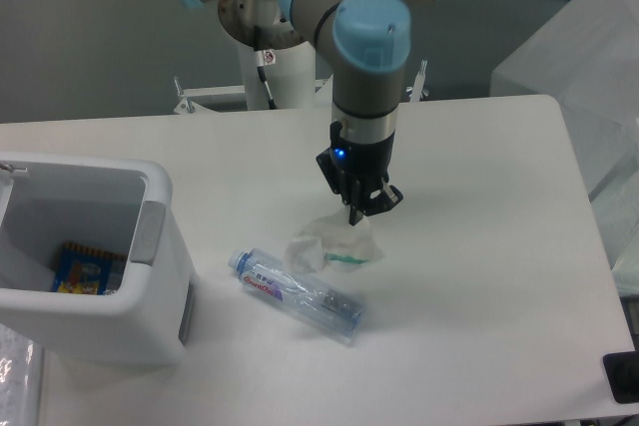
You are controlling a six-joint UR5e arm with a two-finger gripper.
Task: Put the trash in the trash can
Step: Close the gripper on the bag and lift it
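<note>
**Status: two trash items, one trash can, one gripper**

From left to right I count the following.

1. One trash can [150, 281], white, at the left edge of the table [479, 276]. It stands upright with its mouth open to the camera. A grey latch piece [148, 233] sits on its right wall. Inside lies one blue and yellow packet [85, 271].
2. One crushed bottle [298, 295], lying flat on the table right of the can, cap end toward the can.
3. One crumpled wrapper [334, 244] with a green mark, just behind the bottle, held above the table; I cannot tell how far.
4. One gripper [361, 209], pointing down, its fingertips drawn close together at the wrapper's top edge. They pinch the plastic.

A translucent box [589, 77] stands at the right edge.
</note>
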